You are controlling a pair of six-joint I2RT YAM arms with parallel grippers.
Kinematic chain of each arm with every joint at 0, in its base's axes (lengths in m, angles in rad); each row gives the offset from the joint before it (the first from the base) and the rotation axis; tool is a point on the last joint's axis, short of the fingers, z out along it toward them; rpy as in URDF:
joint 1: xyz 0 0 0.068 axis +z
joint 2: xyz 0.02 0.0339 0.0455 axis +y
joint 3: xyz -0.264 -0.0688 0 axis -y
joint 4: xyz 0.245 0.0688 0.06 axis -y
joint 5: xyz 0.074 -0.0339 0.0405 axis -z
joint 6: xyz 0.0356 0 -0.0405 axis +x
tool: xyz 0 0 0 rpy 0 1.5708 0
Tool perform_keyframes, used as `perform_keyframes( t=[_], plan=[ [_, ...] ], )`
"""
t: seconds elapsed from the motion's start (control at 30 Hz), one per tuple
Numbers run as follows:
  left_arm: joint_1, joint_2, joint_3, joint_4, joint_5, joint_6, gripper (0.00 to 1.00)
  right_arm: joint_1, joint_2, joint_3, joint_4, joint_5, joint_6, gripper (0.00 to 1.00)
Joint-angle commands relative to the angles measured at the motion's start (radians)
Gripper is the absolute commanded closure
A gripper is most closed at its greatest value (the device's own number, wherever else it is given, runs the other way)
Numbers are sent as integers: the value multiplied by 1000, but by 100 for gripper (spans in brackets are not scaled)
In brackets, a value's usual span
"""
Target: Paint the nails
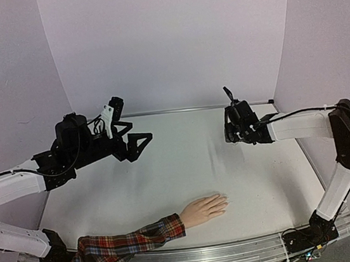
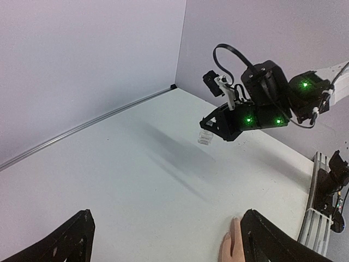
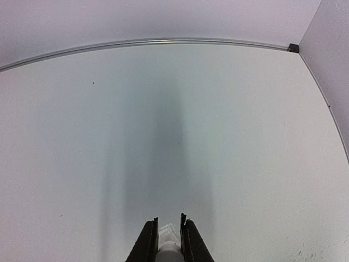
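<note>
At the table's (image 1: 167, 170) near edge the mannequin hand (image 1: 204, 209) lies flat, nails (image 1: 224, 199) up for painting; right gripper (image 3: 169, 225) clamps a bottle (image 2: 206, 135), left gripper (image 1: 128, 127) gapes.

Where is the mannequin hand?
In the top view the mannequin hand lies flat near the front edge of the table, roughly centred, its plaid sleeve trailing left.

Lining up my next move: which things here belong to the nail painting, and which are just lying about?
Job:
hand, nails too small to make out
bottle, likely polish, in the shut right tool
open left tool

Not the job:
plaid sleeve
table
</note>
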Motion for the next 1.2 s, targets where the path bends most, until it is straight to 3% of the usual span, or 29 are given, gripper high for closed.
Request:
perform_keyframes(
  t=[0.0, 0.7, 1.0, 1.17],
  plan=[
    [1, -39, -13, 44, -27, -9, 4, -17, 73, -1, 119, 27, 41, 98],
    [1, -43, -15, 49, -31, 2, 4, -23, 178, -54, 157, -8, 104, 88],
    [1, -70, -18, 39, -97, -3, 2, -23, 104, -76, 130, -22, 101, 52],
    [7, -73, 7, -13, -325, -35, 0, -23, -92, -118, 38, -16, 103, 31]
  ],
)
